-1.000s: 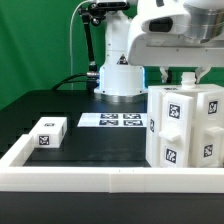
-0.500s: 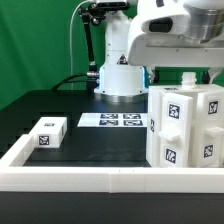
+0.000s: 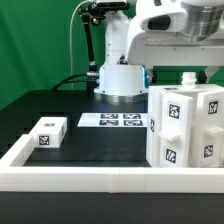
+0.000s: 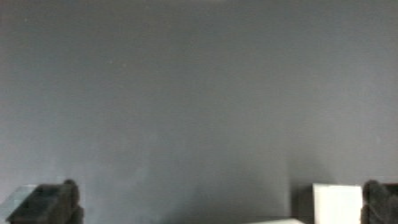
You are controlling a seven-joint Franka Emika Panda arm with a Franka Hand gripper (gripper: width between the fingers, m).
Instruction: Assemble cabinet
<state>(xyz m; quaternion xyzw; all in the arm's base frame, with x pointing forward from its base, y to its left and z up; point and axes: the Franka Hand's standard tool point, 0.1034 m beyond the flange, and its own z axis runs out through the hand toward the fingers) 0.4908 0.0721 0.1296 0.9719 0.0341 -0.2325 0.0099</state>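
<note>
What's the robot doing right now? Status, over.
End effector open, empty. Cabinet body upright; small white part lies apart. No obstruction visible.

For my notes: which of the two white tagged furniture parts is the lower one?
The small block at the exterior view's left, lying flat alone; the cabinet body at the right stands much taller.
</note>
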